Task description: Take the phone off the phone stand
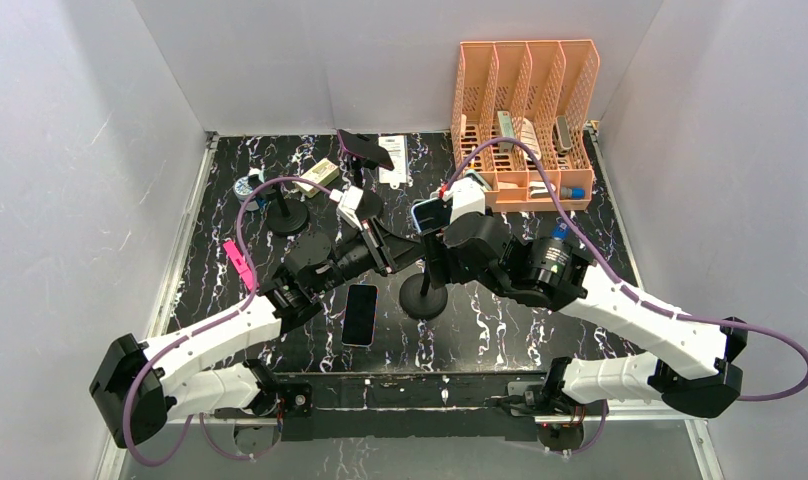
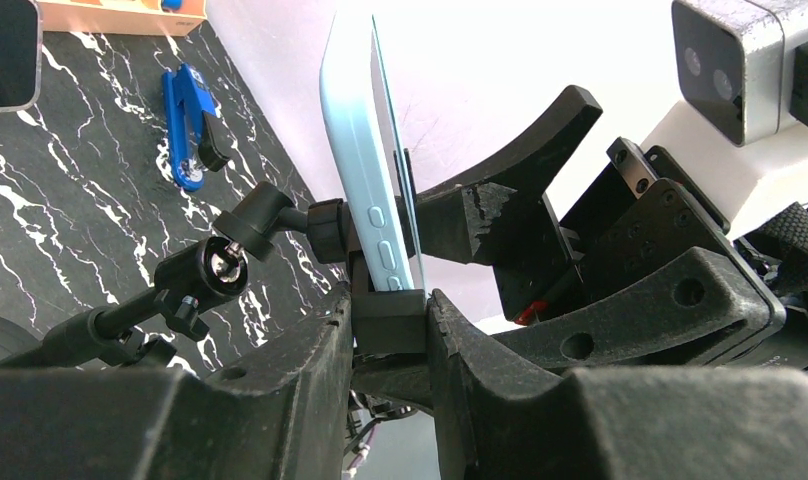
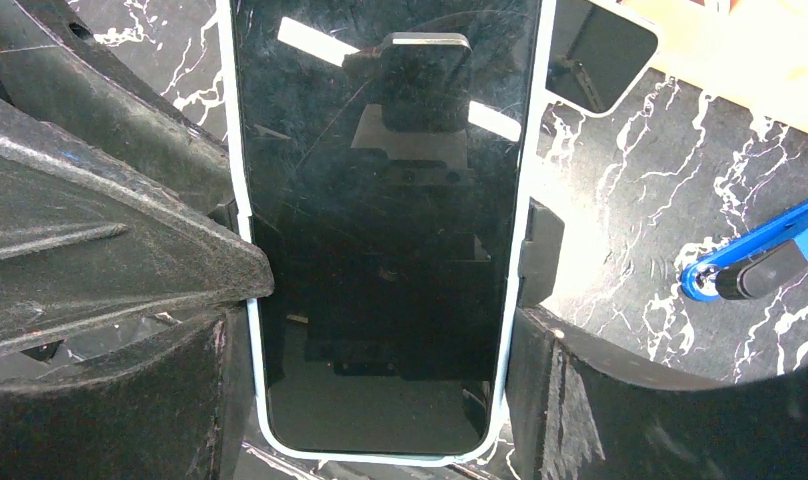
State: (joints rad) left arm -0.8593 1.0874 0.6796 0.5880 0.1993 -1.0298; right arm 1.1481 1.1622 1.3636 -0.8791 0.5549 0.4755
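Note:
The phone [image 1: 430,213], black-screened in a light blue case, stands upright in the cradle of a black phone stand [image 1: 423,298] at the table's middle. In the right wrist view its screen [image 3: 380,200] fills the middle of the frame. My right gripper [image 3: 380,340] is shut on the phone's two long edges near its lower end. In the left wrist view the phone's blue edge [image 2: 365,150] rises from the stand's black cradle block [image 2: 388,320]. My left gripper [image 2: 390,325] is shut on that block, just below the phone. Both grippers meet there in the top view, left [image 1: 395,255] and right [image 1: 442,235].
A second phone in a pink case [image 1: 360,313] lies flat near the stand's base. Two other black stands [image 1: 288,215] [image 1: 365,150] stand behind on the left. An orange file organizer [image 1: 525,90] is at the back right. A blue tool [image 3: 760,265] lies on the marble.

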